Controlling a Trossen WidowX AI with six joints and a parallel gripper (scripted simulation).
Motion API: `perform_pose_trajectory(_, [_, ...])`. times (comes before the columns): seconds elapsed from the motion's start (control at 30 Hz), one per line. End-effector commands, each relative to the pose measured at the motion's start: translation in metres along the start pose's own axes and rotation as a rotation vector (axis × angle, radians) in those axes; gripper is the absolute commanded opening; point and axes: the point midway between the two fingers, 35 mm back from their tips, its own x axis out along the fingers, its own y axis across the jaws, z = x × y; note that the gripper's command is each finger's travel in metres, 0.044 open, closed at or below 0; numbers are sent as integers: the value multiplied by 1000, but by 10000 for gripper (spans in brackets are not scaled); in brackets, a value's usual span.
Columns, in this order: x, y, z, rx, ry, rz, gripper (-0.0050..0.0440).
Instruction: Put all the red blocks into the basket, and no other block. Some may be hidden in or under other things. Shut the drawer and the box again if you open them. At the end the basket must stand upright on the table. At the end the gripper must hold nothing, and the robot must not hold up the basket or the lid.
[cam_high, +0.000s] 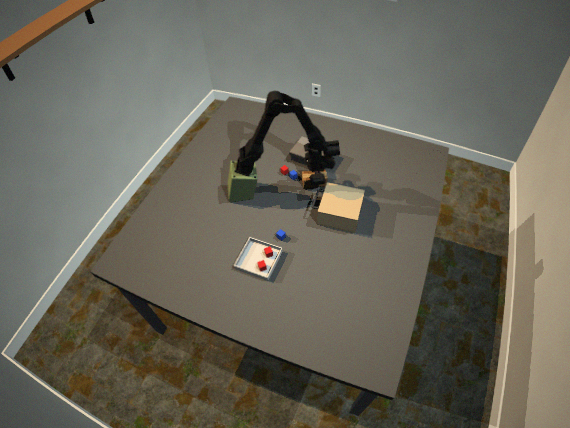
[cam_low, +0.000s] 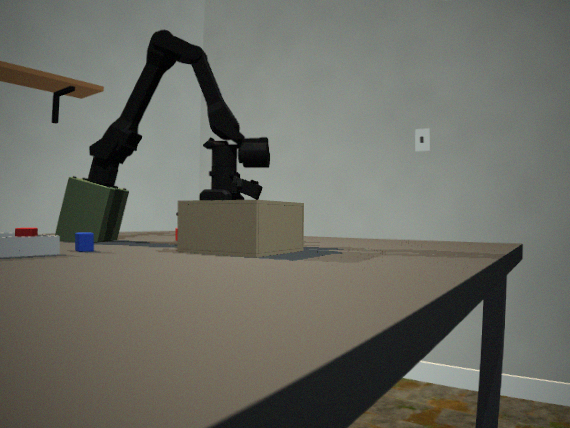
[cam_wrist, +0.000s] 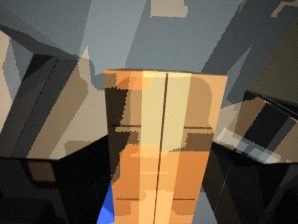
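Note:
The white basket (cam_high: 242, 255) (cam_low: 35, 247) stands upright with two red blocks (cam_high: 268, 252) (cam_high: 262, 265) inside. Another red block (cam_high: 284, 170) lies on the table beside a blue block (cam_high: 293, 175) (cam_wrist: 105, 210). A second blue block (cam_high: 281, 234) (cam_low: 84, 242) is near the basket. My gripper (cam_high: 314, 179) (cam_wrist: 154, 134) points down, shut on an orange-brown box (cam_high: 307, 175) (cam_wrist: 165, 180), low over or on the table. The beige drawer unit (cam_high: 341, 200) (cam_low: 217, 227) hides the fingers in the exterior view. The grey lidded box (cam_high: 298, 149) is partly hidden behind my arm.
The arm's green base (cam_high: 242, 185) (cam_low: 82, 210) stands left of the loose blocks. The drawer unit is close beside the gripper, its handle side (cam_high: 316, 200) facing the base. A wooden shelf (cam_high: 45, 25) (cam_low: 50, 80) is on the wall.

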Motion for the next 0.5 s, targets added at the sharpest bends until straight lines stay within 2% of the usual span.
perform_pose_trajectory(0.0, [1,0,0,-1,0,2,440])
perform_pose_trajectory(0.13, [1,0,0,-1,0,2,440])
perform_pose_trajectory(0.37, [-46,0,0,-1,0,2,440])
perform_pose_trajectory(0.43, [-46,0,0,-1,0,2,440])
perform_pose_trajectory(0.47, [-53,0,0,-1,0,2,440])
